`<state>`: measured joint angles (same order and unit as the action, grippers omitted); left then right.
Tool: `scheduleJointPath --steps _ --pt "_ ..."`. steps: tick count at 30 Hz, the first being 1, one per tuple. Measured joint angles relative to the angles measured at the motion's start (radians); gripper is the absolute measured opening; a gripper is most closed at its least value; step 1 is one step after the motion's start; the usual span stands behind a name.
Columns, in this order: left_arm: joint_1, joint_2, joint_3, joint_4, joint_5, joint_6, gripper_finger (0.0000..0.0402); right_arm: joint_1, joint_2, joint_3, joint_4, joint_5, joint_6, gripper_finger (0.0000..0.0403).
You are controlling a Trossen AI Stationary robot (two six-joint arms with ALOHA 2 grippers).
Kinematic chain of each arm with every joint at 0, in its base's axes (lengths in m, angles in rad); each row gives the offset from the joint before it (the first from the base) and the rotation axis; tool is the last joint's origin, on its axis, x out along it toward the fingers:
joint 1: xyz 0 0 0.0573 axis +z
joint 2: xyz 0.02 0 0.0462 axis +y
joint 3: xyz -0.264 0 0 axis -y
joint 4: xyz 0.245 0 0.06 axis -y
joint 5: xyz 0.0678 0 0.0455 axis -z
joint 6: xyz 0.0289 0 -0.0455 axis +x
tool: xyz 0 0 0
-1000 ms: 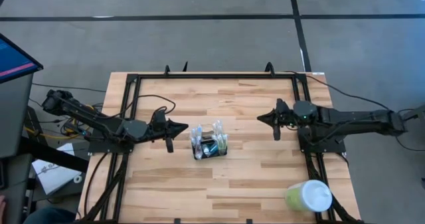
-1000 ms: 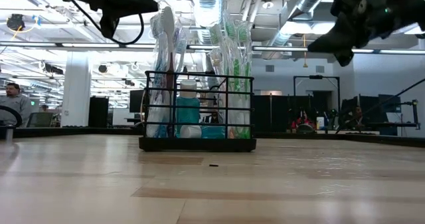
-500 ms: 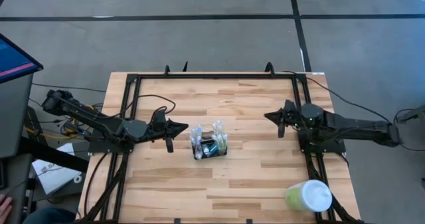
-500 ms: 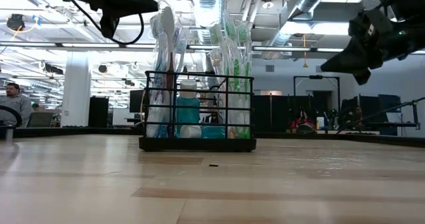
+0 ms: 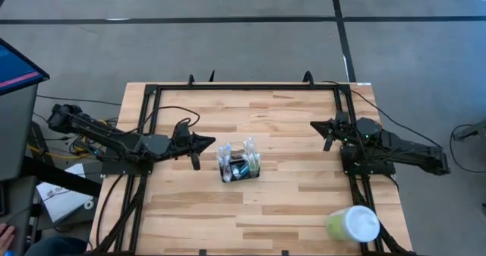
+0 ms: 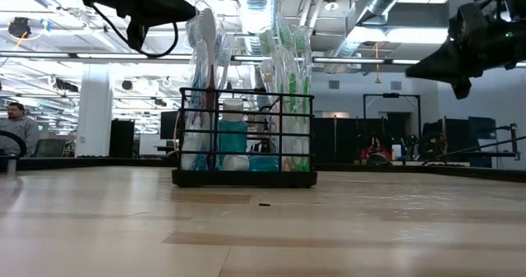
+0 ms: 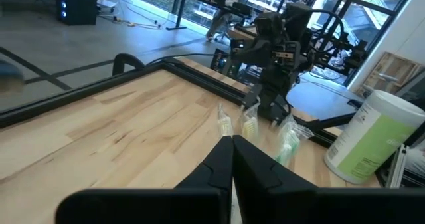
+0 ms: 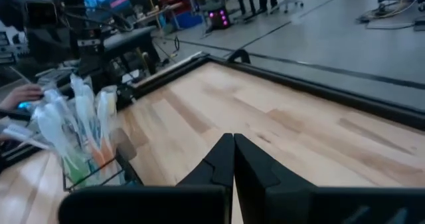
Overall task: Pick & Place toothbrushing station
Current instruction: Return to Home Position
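Black toothbrushing station [image 6: 244, 179] holds wrapped toothbrushes [image 6: 204, 80] and, seemingly, a teal bottle [image 6: 233, 134].

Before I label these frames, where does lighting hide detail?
Low view: bright ceiling lights behind leave the wires of the toothbrushing station, left pincer and right pincer as silhouettes. High view: even light on the table, soft shadows. Left wrist view: bright background behind the cup.

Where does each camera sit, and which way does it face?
High: overhead, straight down on table; left arm, right arm flank station.
Low: table height, level across at station; arms enter from top.
Left wrist: faces station, right arm, cup; own shut jaws.
Right wrist: faces station, left arm; own shut jaws.
Shared: station in all four.
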<state>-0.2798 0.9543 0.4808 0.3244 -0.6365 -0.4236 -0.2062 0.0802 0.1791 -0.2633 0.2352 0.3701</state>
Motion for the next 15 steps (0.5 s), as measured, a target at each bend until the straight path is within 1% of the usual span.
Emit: scheduleJointPath --steps 8,10,12,15 --pt "0.0 0.0 0.0 0.0 0.001 0.0 0.0 0.004 -0.079 -0.056 0.006 0.005 -0.003 0.0" --pt "0.0 0.0 0.0 0.001 0.001 0.0 0.0 0.004 -0.078 -0.076 0.004 0.005 -0.003 0.0" --pt "0.0 0.0 0.0 0.004 0.005 0.0 0.0 0.004 -0.078 -0.086 0.011 -0.011 -0.003 0.0" --pt "0.0 0.0 0.0 0.006 0.017 0.0 0.0 0.005 -0.073 -0.088 0.017 -0.078 -0.028 0.0"
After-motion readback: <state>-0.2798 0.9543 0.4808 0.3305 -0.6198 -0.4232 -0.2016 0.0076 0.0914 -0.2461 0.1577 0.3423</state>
